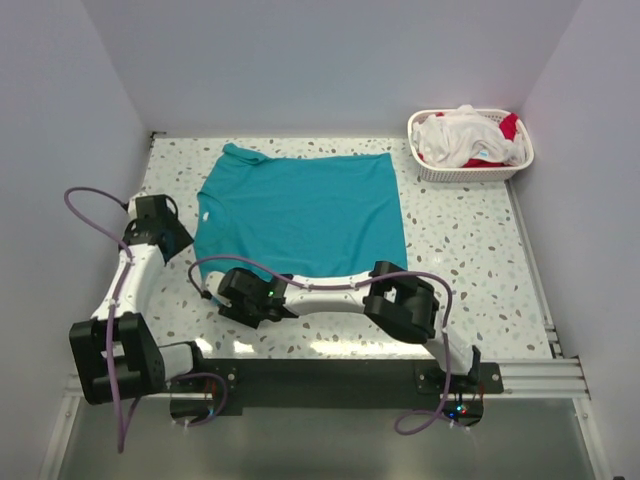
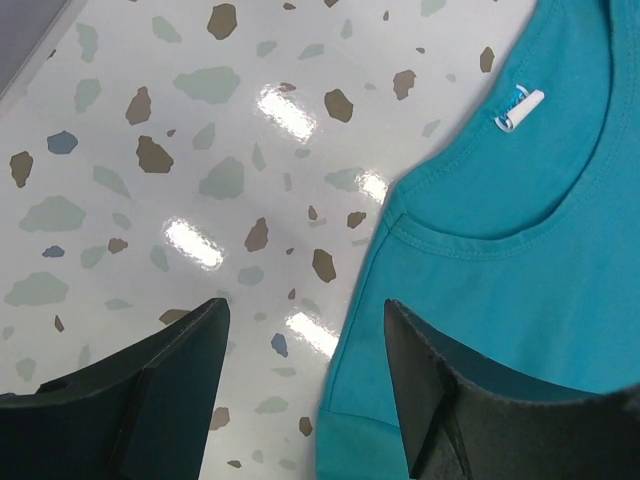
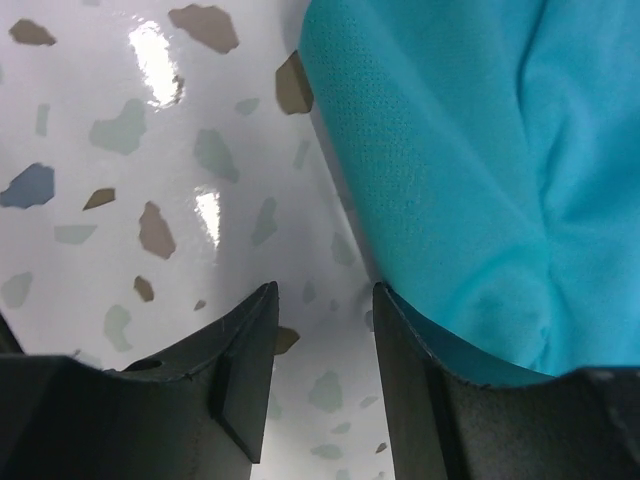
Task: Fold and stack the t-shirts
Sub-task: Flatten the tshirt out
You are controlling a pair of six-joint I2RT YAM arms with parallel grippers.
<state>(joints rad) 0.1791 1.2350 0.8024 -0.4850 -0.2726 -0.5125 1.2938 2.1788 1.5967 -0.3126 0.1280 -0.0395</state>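
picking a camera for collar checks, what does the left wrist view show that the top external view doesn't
Only the left wrist view shows the white neck label inside the collar and the left gripper's open fingers close up. Only the top external view shows the basket holding white and red t-shirts. Both show the teal t-shirt on the speckled table.

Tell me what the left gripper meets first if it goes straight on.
Probably bare table, seen between the left gripper's open fingers; one finger would touch the shirt's edge. Depth is unclear.
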